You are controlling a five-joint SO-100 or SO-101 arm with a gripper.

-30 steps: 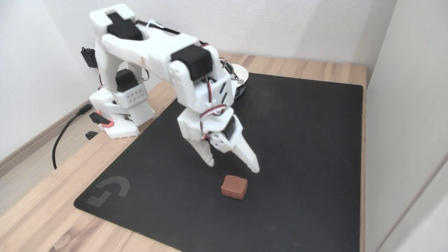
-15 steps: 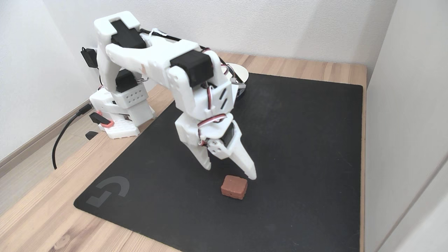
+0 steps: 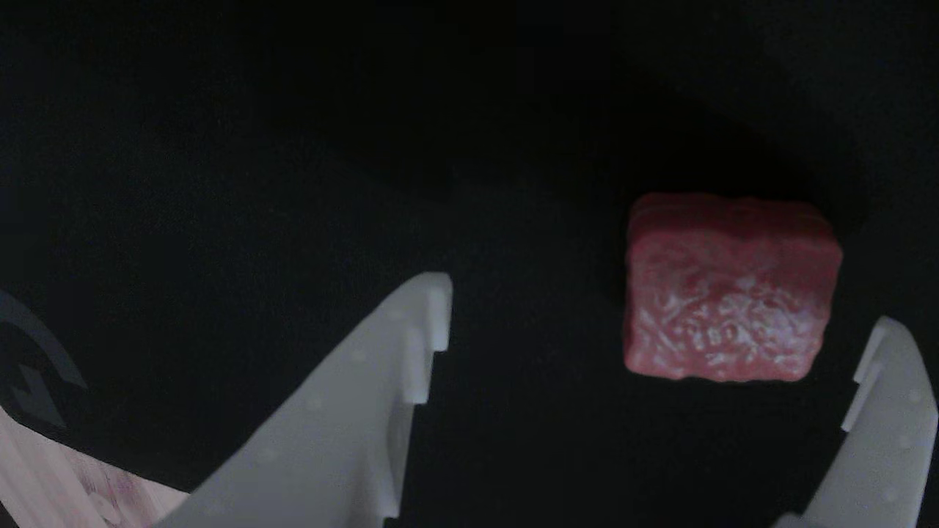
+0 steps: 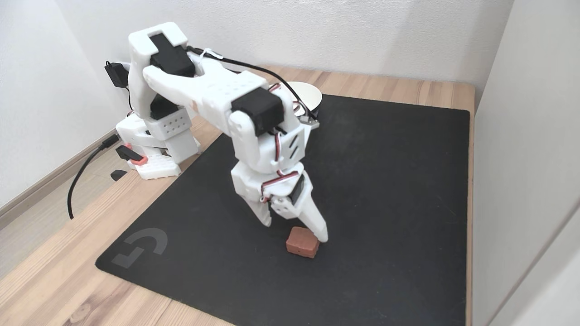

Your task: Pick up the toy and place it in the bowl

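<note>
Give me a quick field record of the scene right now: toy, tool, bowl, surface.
toy: red block lying flat on the mat, not gripped; mottled top faces the other view
tool: open, low over the mat, toy nearer its right finger in the other view
bowl: white, at the mat's far edge, partly behind the arm
surface: black mat on a wooden table

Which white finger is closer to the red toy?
In the other view it is the right-hand finger, at the picture's edge: the toy lies almost beside it. The left-hand finger has a wide strip of black mat between.
</note>
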